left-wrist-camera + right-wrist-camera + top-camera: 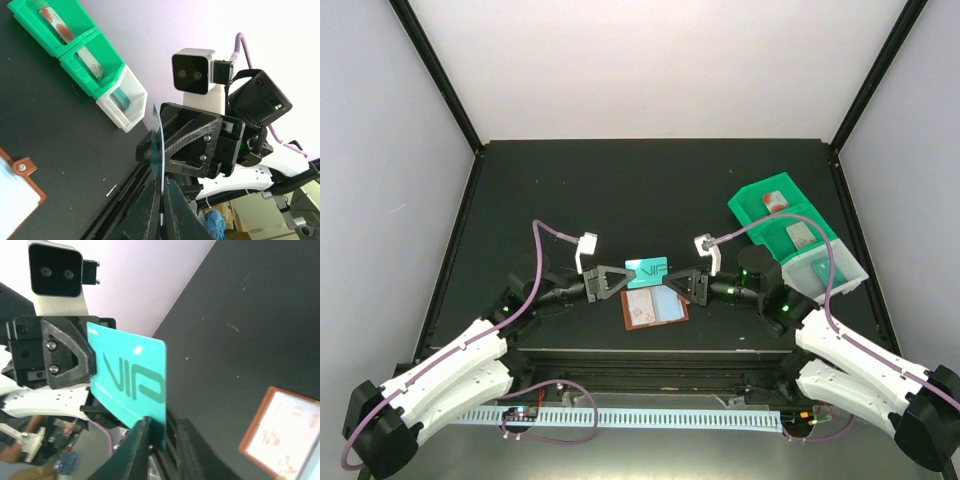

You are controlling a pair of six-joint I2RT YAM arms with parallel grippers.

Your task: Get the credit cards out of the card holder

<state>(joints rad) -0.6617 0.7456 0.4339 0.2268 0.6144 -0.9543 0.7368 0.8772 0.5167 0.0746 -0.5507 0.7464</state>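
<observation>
Left gripper pinches teal card (647,268) (aloft)

The left tool (161,210) pinches a thin teal card (157,150) edge-on, the right tool (192,145) facing it, while a green tray (75,52) and the brown card holder's corner (22,172) rest on the black table (65,135).

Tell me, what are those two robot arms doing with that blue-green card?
The left arm is holding one teal card marked VIP up in the air between the two arms. The left gripper pinches one end and the right gripper is open around the other, like a hand-off. Just below lies the brown card holder, open on the black table. The green tray at the right already has cards in its compartments.
</observation>
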